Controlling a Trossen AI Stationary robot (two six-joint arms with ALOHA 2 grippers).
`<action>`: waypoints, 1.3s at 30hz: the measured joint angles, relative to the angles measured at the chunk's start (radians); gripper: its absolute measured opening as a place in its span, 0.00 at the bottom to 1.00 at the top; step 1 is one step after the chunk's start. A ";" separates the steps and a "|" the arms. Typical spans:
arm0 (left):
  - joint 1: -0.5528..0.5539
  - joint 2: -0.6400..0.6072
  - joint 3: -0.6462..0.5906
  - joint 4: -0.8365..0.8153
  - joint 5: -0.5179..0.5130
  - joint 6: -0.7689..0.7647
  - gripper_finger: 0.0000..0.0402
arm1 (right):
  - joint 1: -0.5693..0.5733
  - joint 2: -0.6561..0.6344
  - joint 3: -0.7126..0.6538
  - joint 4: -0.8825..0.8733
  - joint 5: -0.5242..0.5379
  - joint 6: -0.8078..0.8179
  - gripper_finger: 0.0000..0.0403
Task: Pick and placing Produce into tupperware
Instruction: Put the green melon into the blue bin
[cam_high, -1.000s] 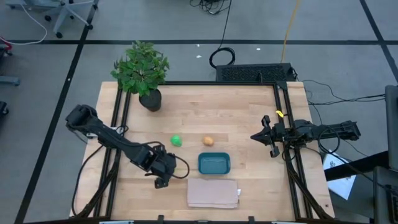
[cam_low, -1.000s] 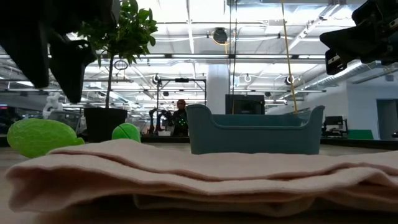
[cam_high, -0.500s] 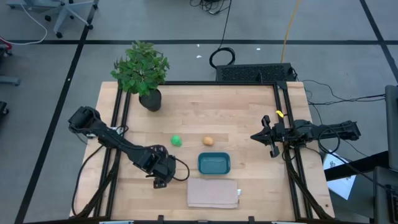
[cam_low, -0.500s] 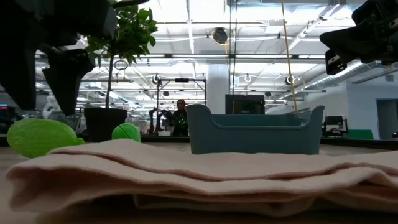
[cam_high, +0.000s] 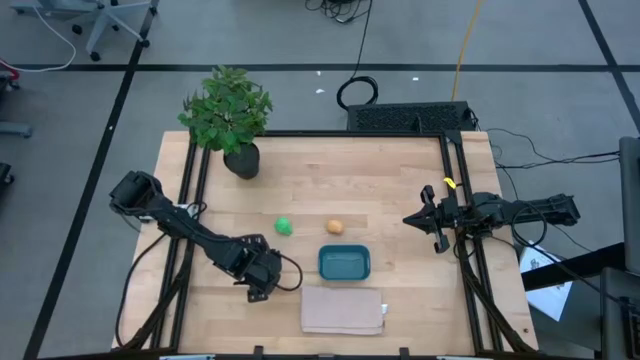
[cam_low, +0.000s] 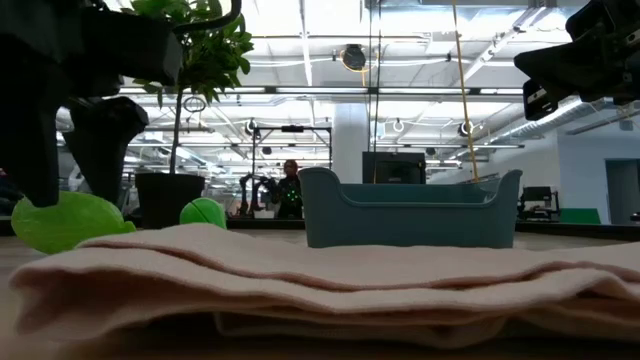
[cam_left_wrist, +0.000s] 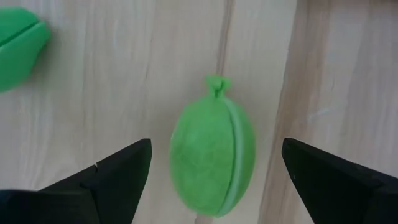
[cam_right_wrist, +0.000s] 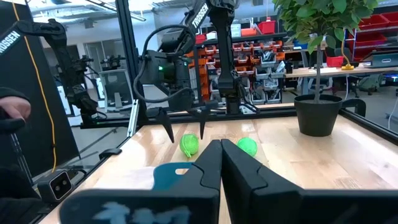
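The lime-green produce (cam_left_wrist: 213, 163) lies on its side on the wood, left of the tupperware. My left gripper (cam_left_wrist: 216, 144) points down over it, open, one finger on either side and a gap between each finger and the piece; in the low view the gripper (cam_low: 65, 185) stands just above it (cam_low: 70, 222). The bright green ball (cam_high: 284, 226) and the orange-tan piece (cam_high: 335, 227) rest on the table farther back. The teal tupperware (cam_high: 344, 263) stands near the middle. My right gripper (cam_high: 425, 220) waits shut at the right side, held level.
A folded beige cloth (cam_high: 343, 310) lies at the near edge, just in front of the tupperware. A potted plant (cam_high: 230, 115) stands at the far left corner. Black rails (cam_high: 190, 190) run along the table's left and right sides.
My left gripper has come down toward the lime-green produce, staying open; its fingers now reach down to the level of the piece's top. Nothing on the table has moved.
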 joint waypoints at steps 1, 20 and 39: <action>0.000 0.000 -0.006 0.003 0.000 0.004 0.91 | 0.000 0.000 0.000 0.000 0.000 0.000 0.00; -0.008 0.000 -0.065 0.082 -0.004 0.028 0.90 | 0.000 0.000 0.000 0.000 0.000 0.000 0.00; -0.008 -0.002 -0.065 0.080 0.001 0.037 0.55 | 0.000 0.000 0.000 0.000 0.000 0.000 0.00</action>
